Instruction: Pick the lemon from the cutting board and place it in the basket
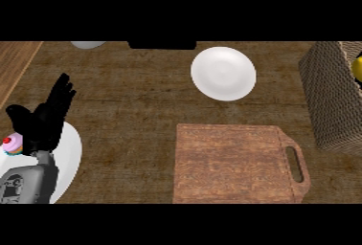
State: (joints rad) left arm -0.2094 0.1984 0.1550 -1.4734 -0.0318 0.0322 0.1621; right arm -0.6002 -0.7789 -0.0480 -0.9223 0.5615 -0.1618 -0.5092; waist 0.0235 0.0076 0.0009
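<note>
Counter (134,95): brown, rough woven-looking top, filling nearly the whole view.
Strip (16,62): lighter wood grain, running along the far left edge of the counter.
Dark block (162,45): black, at the far edge, middle.
Light: even and soft, with faint shadows on the counter.

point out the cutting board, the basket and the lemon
cutting board (230,162): head view, middle of its top face
basket (326,93): head view, its woven outer wall
lemon (357,68): head view, visible yellow edge inside the basket
</note>
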